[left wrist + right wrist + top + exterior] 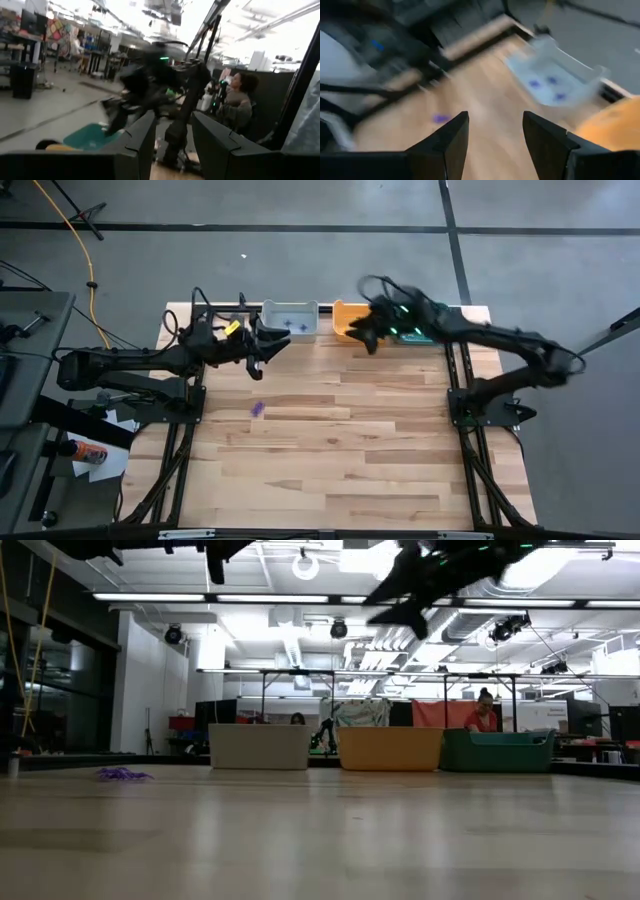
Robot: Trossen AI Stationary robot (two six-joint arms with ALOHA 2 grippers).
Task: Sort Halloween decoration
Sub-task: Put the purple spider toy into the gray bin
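Note:
One purple trinket (257,409) lies alone on the wooden table, left of centre; it also shows as the trinket (124,774) and the trinket (440,118). A few bluish-purple trinkets (297,325) lie inside the grey bin (290,318) at the far edge, also seen as the trinkets (551,85). My left gripper (262,345) hovers open and empty just left of the grey bin; its fingers frame the gap at my left gripper (172,145). My right gripper (365,335) hangs open and empty above the table by the orange bin (348,318), well above the table in the low view as my right gripper (405,600).
Three bins stand in a row along the far edge: the grey bin (260,747), the orange bin (390,748) and the teal bin (497,751). The right arm covers most of the teal bin from above. A person (240,97) sits beyond the table.

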